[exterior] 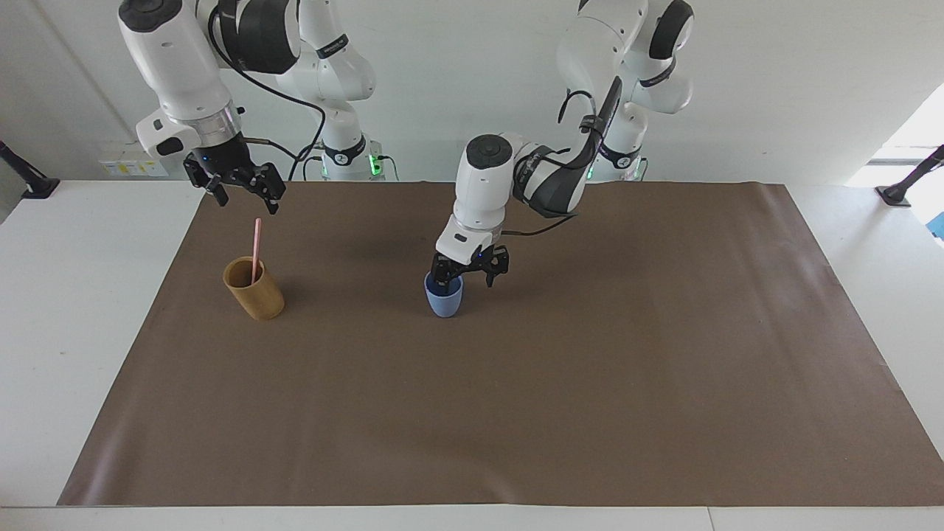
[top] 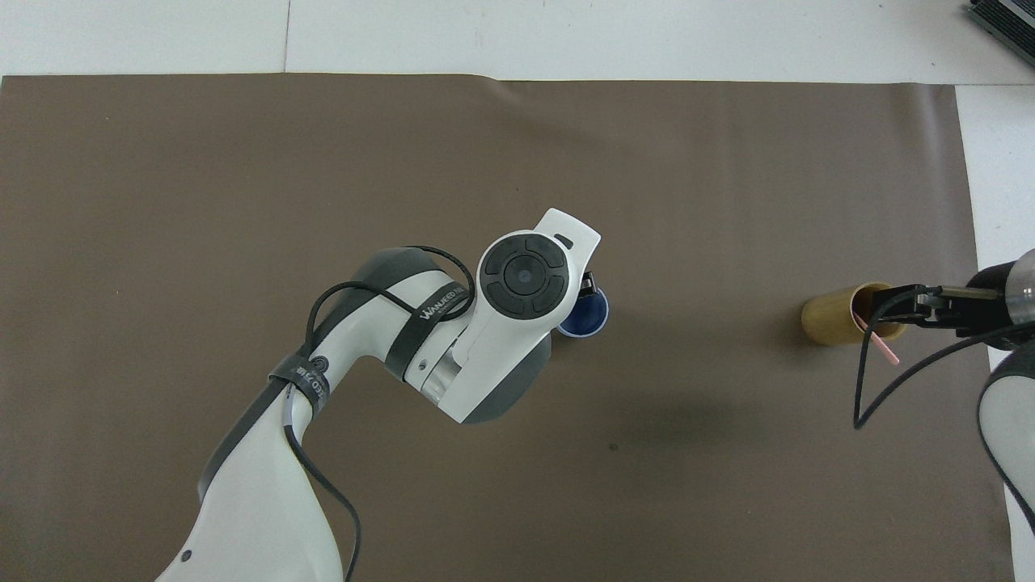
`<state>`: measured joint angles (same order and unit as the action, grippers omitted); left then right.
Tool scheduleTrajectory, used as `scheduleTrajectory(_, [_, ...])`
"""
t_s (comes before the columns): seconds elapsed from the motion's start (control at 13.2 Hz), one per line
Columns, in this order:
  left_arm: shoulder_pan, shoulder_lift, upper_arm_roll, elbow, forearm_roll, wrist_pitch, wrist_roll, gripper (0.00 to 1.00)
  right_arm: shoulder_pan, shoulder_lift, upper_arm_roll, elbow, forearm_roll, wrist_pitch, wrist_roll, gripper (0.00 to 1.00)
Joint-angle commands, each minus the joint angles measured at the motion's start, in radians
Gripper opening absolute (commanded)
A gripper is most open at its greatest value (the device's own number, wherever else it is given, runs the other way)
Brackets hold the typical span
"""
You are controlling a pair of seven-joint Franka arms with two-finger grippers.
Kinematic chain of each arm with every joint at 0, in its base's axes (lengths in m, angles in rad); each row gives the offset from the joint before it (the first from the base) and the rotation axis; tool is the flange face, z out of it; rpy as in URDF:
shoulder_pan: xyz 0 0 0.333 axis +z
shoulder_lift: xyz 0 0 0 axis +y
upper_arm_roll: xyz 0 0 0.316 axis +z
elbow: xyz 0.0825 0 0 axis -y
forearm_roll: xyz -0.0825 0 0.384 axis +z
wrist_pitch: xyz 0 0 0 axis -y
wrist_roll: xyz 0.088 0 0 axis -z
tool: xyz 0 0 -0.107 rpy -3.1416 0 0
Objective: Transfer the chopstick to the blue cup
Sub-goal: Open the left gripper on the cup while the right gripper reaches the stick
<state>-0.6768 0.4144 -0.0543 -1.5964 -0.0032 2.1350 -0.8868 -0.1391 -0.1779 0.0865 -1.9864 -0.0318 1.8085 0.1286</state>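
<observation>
Thin pale-pink chopstick (exterior: 256,249) standing near-upright in tall tan-brown cylindrical cup (exterior: 254,288), directly under open-jawed empty right gripper (exterior: 242,190); left gripper (exterior: 467,271), jaws spread, empty, at small light-blue tapered cup (exterior: 445,296), well apart from tan-brown cup.

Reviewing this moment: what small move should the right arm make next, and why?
Probably lower the right pincer, open, onto the chopstick: it stands in the tan cup, unheld, while the blue cup is empty under the open left pincer.
</observation>
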Motion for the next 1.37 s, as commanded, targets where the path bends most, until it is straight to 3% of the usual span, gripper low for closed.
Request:
scheduleTrajectory(0.0, [0.068, -0.113, -0.001, -0.017, 0.019, -0.134, 0.107, 1.0, -0.019, -0.051, 0.006, -0.106, -0.008, 0.058, -0.047, 1.0])
scheduleTrajectory(0.23, [0.204, -0.224, -0.002, -0.025, 0.014, -0.255, 0.289, 1.0, -0.025, -0.052, 0.006, -0.159, -0.008, 0.08, -0.061, 1.0])
scheduleTrajectory(0.38, [0.308, -0.278, -0.002, -0.025, 0.009, -0.354, 0.438, 1.0, -0.049, -0.052, 0.004, -0.224, -0.008, 0.164, -0.11, 1.0])
scheduleTrajectory(0.68, [0.494, -0.338, -0.004, -0.031, 0.005, -0.446, 0.692, 1.0, -0.054, -0.052, 0.004, -0.244, -0.008, 0.192, -0.254, 1.0])
scheduleTrajectory(0.76, [0.532, -0.344, -0.004, -0.031, 0.0, -0.449, 0.744, 1.0, -0.054, -0.052, 0.004, -0.244, -0.008, 0.189, -0.311, 0.93])
scheduleTrajectory(0.91, [0.598, -0.35, -0.004, -0.03, -0.001, -0.473, 0.837, 1.0, -0.057, -0.051, 0.002, -0.241, -0.008, 0.189, -0.349, 0.53])
scheduleTrajectory(1.06, [0.64, -0.384, 0.002, -0.028, -0.001, -0.507, 0.92, 1.0, -0.06, -0.046, 0.002, -0.236, -0.008, 0.19, -0.354, 0.3])
scheduleTrajectory(1.29, [0.688, -0.417, 0.008, 0.009, 0.0, -0.575, 1.014, 1.0, -0.062, -0.044, 0.002, -0.233, -0.008, 0.187, -0.379, 0.18])
